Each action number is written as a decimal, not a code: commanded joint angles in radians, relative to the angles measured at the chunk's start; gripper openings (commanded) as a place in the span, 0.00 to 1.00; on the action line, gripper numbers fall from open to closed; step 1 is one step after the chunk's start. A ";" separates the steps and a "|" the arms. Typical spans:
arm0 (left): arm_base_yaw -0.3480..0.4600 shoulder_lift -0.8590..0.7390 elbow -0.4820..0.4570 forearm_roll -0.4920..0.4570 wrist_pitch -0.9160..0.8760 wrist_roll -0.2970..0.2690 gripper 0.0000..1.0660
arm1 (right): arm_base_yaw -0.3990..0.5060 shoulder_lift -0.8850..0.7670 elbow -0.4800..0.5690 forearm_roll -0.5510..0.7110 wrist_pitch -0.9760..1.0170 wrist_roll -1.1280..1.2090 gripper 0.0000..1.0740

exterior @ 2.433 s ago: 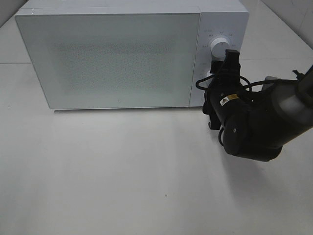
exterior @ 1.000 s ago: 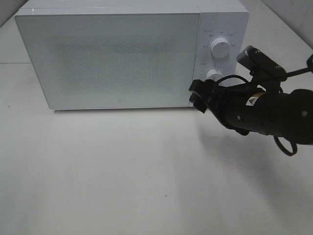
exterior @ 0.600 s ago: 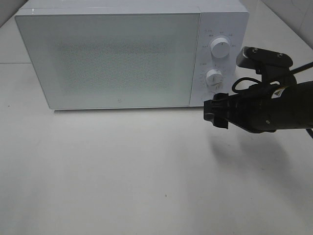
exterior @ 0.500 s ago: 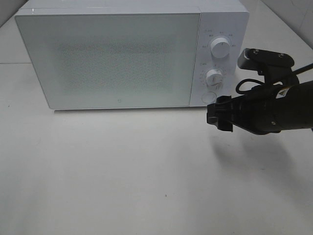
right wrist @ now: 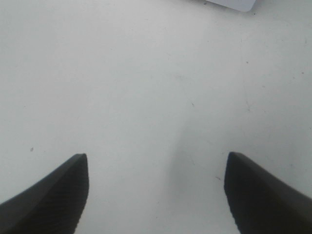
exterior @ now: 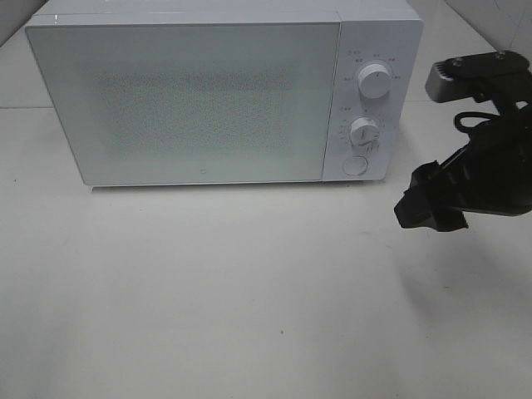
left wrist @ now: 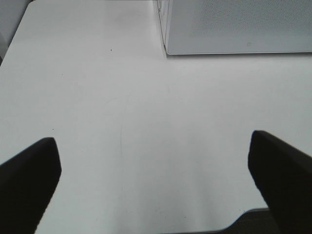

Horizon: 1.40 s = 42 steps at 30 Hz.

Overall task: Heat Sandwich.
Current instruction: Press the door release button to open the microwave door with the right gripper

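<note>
Broadly, a white worktop (exterior: 208,291) fills the scene, and a white microwave (exterior: 191,91) stands at its far side with the door shut. The door's glass is pale and finely dotted, so what is inside cannot be seen. The sandwich cannot be made out in any view, so neither its place nor which way it points can be told.

A small mark sits low on the door at its middle, and fine print rings the two dials, but all of it is too small to read.

The right arm hangs over the worktop in front of the control panel and to its right. The right end effector (right wrist: 156,195) has its jaws spread wide over bare surface, with nothing between them. The left end effector (left wrist: 153,185) is also spread wide and grips nothing, and the microwave's lower front corner lies ahead of it.

On the panel, from top down, are an upper dial (exterior: 374,81), a lower dial (exterior: 364,133) and a round button (exterior: 355,165) – all white.
</note>
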 commanded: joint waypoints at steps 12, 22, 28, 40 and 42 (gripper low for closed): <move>0.004 -0.017 0.001 -0.009 -0.013 0.000 0.94 | -0.006 -0.279 -0.007 -0.016 0.305 0.017 0.70; 0.004 -0.017 0.001 -0.009 -0.013 0.000 0.94 | -0.006 -0.460 -0.007 -0.030 0.464 0.022 0.70; 0.004 -0.017 0.001 -0.009 -0.013 0.000 0.94 | -0.030 -0.627 -0.007 -0.071 0.490 0.046 0.70; 0.004 -0.017 0.001 -0.009 -0.013 0.000 0.94 | -0.200 -0.984 0.098 -0.145 0.474 0.067 0.70; 0.004 -0.017 0.001 -0.009 -0.013 0.000 0.94 | -0.215 -1.006 0.112 -0.145 0.471 0.067 0.70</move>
